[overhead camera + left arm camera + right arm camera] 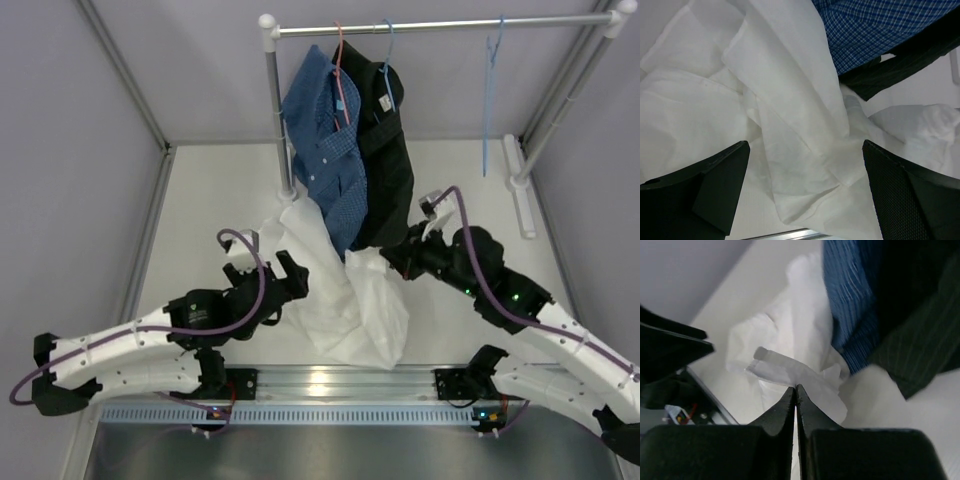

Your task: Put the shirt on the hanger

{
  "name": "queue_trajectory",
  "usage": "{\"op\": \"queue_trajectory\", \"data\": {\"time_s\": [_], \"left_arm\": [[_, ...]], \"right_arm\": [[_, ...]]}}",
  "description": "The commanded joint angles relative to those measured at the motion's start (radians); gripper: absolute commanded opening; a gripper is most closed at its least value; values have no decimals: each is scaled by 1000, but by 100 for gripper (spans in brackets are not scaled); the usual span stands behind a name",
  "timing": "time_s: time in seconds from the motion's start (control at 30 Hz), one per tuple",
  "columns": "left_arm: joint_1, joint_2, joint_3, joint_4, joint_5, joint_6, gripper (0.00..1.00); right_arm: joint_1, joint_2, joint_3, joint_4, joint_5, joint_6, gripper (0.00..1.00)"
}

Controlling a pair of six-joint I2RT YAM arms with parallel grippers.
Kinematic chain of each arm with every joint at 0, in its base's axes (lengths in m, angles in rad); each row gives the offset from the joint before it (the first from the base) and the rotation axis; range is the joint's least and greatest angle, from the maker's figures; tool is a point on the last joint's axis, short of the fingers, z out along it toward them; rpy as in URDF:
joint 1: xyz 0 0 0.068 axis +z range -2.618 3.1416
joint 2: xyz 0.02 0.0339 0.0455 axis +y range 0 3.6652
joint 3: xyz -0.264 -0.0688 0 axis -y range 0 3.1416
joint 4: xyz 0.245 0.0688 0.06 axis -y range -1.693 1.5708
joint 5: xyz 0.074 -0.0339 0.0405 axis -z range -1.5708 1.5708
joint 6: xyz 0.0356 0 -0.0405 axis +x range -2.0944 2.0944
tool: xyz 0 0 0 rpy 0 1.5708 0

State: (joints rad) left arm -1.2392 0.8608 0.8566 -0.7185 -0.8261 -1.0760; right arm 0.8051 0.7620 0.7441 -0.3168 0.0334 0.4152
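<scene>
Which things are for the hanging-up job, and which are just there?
For the job:
plain white button-up shirt, crumpled
bare light-blue wire hanger, hanging empty

Just there:
blue checked shirt on pink wire hanger
black shirt on blue wire hanger
metal rail

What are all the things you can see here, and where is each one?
white shirt: one, white, crumpled on the table between the arms
checked shirt: one, blue, hanging at the rail's left end
black shirt: one, black, hanging right beside the checked shirt
pink hanger: one, pink, under the checked shirt
blue hanger: one, blue, under the black shirt
empty hanger: one, light blue, bare, on the rail's right part
rail: one, silver bar on white posts, at the table's far side
table: one, white
left gripper: one, black, open above the white shirt
right gripper: one, black, shut, seemingly pinching the white shirt's edge
</scene>
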Motion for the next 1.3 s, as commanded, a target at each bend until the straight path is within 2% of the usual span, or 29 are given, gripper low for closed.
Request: {"op": "queue_trajectory", "data": {"time_s": [0.0,0.1,0.2,0.27,0.33,0.37,0.4,0.47,0.5,0.53,0.57,0.6,0.63,0.67,0.8,0.9,1.03,1.07,1.13,1.17,1.2,1.27], "left_arm": [[9,-92,-2,-45,-106,-19,98],[9,-158,19,-56,-162,2,98],[9,-192,50,-76,-199,10,98],[9,-201,42,-75,-193,5,98],[9,-194,21,-73,-179,-5,98],[9,-187,-10,-73,-171,-13,98],[7,-174,-27,-72,-163,-24,98],[9,-155,-60,-72,-143,-77,98],[9,-138,-92,-65,-134,-90,98],[9,-129,-103,-44,-127,-93,98],[9,-120,-111,-33,-110,-97,98],[9,-100,-116,-24,-104,-98,98],[9,-92,-116,-15,-96,-95,98],[9,-83,-113,-13,-87,-90,98],[9,-43,-96,2,-58,-44,98],[9,-31,-93,2,-45,-25,98],[9,-37,-105,7,-47,-15,98],[9,-42,-111,10,-45,-12,98],[9,-49,-114,13,-47,-6,98],[9,-58,-113,11,-47,-2,98],[9,-63,-113,11,-48,2,98],[11,-83,-111,13,-53,14,98]], "right_arm": [[20,49,233,-10,-176,-128,0],[45,108,410,-27,-338,-154,0],[124,137,494,-108,-475,-237,0],[173,76,447,-146,-440,-275,0],[207,8,290,-166,-388,-267,0],[212,-62,231,-180,-274,-236,0],[212,-91,109,-182,-212,-139,9],[212,-125,5,-182,-60,18,45],[212,-119,-65,-183,4,75,52],[210,-106,-87,-198,70,136,65],[209,-72,-101,-215,212,262,76],[207,-58,-127,-228,261,301,78],[206,-43,-135,-220,292,316,84],[204,-3,-135,-222,340,323,99],[97,156,-123,-223,365,286,99],[71,296,-140,-214,395,300,99],[69,420,-189,-49,294,292,100],[71,427,-193,-9,263,274,94],[80,395,-221,82,183,244,63],[83,376,-222,125,181,217,22],[91,352,-206,125,192,197,0],[97,277,-167,90,261,133,0]]}}
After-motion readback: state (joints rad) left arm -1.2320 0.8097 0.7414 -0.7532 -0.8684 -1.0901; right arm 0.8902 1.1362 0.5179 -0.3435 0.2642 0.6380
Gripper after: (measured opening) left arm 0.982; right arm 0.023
